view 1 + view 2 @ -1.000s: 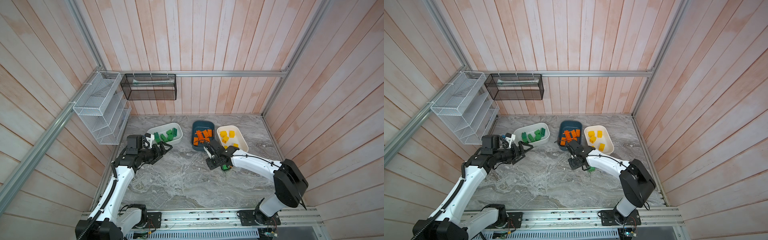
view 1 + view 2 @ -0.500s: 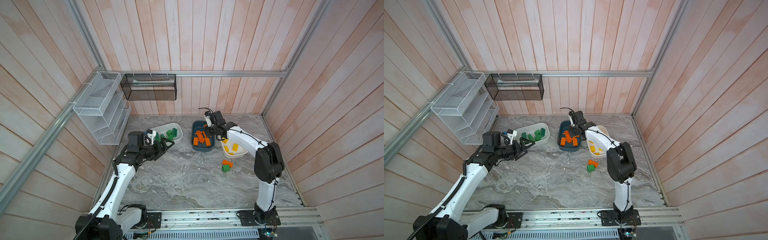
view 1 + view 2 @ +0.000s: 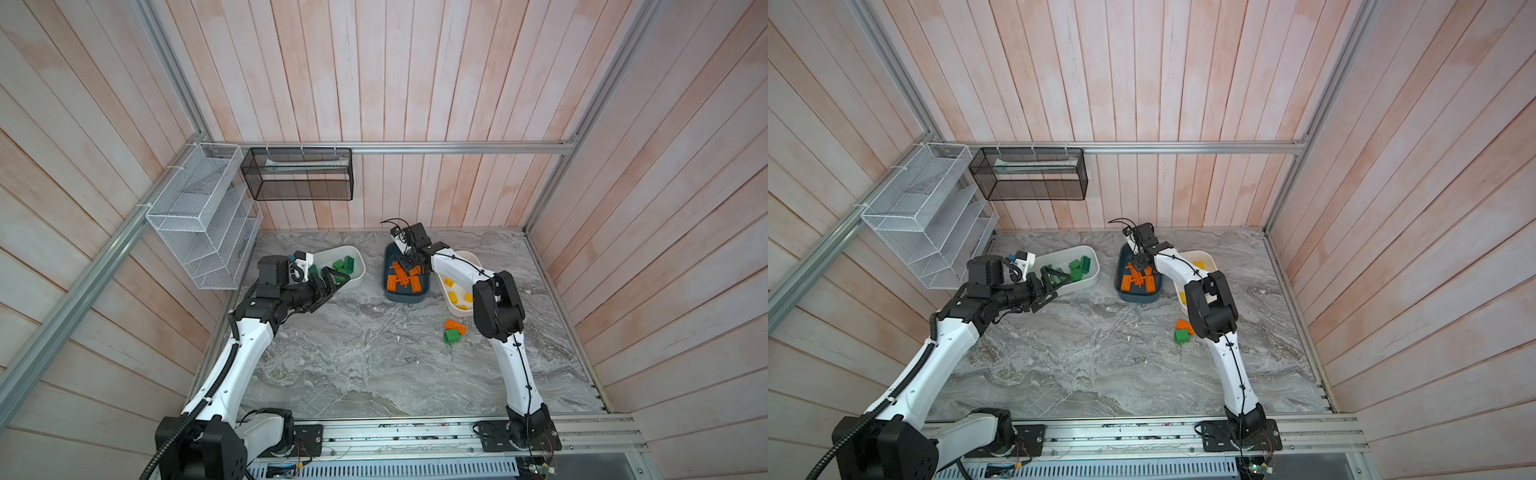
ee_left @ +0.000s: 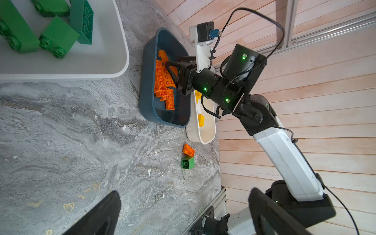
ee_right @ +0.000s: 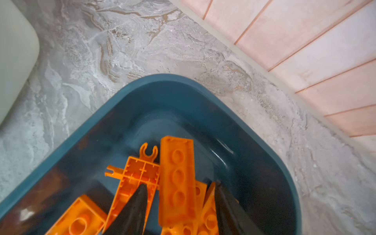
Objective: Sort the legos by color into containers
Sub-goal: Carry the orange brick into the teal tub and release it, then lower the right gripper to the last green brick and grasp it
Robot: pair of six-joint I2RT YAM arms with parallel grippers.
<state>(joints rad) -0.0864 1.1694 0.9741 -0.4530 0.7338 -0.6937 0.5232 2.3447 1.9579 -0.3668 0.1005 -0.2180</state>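
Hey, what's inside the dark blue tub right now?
The blue tub holds a pile of orange bricks, and no other colour shows. The right gripper reaches in, jaws apart, over a long brick. Whatever lies beneath the gripper and pile is hidden.

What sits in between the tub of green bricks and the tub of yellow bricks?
The dark blue tub of orange bricks, with the right gripper inside it. Both top views show it between the green-brick tub and the yellow-brick tub.
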